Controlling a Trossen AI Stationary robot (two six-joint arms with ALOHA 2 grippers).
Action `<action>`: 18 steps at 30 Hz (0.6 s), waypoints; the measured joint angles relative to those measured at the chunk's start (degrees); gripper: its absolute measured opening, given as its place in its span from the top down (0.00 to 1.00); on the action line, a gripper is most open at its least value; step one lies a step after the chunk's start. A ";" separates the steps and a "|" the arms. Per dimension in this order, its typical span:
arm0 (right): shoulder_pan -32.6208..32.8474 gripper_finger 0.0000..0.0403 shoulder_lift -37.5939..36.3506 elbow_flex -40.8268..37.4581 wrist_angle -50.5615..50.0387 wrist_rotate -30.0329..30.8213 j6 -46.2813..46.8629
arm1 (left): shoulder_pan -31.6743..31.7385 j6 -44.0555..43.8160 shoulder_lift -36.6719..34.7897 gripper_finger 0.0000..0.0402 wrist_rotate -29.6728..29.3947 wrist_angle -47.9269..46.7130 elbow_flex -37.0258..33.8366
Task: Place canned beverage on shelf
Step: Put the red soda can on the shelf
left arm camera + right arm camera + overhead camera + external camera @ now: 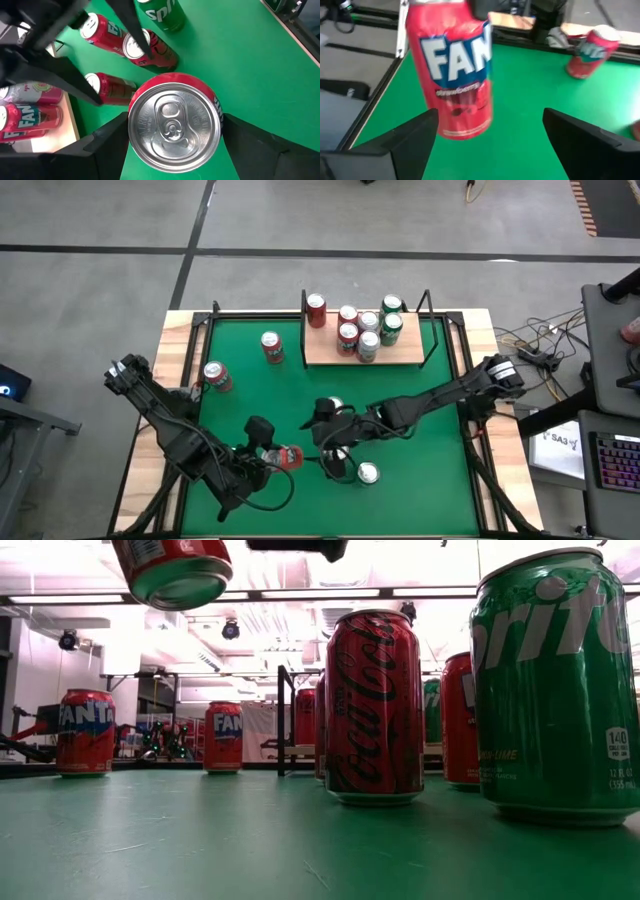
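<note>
The green felt table (420, 480) is framed by a wooden edge, and part of its near half is taken up by the two dark arms. The left arm (170, 430) is stretched in from the left edge and the right arm (440, 395) from the right, so that both are brought together over the near middle of the felt.

The shelf (325, 352) is set at the far edge of the table, well apart from both grippers. Much of its tan board is occupied by a cluster of cans (368, 345), red and green, packed toward its right end, while one red can (316, 310) is stood alone at the left end.

Between the grippers and the shelf, two upright Fanta cans (271, 346) (216, 377) are left on the felt to the left. Nearer, a Coca-Cola can (373, 705) and a Sprite can (555, 690) are stood just below the right gripper.

The red Fanta can (174, 122) is held off the table, tilted, and is clasped on both sides by the left gripper (265, 458). The right gripper (490, 135) is placed just beside it, its jaws spread wide and nothing gripped; the can is seen between the fingers (410, 140) without being touched
</note>
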 joint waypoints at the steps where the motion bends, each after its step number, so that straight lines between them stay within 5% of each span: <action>1: -0.35 0.12 0.28 0.00 0.46 -1.52 -0.16 | 0.00 0.00 0.00 0.32 0.00 0.00 0.00; 5: -1.28 0.12 0.94 0.00 3.20 -6.71 -0.45 | 0.29 -0.07 0.02 0.32 0.04 0.00 0.00; 18: -1.63 0.12 0.94 -0.02 5.17 -7.89 -1.07 | 1.55 -0.05 0.02 0.32 0.00 0.02 0.00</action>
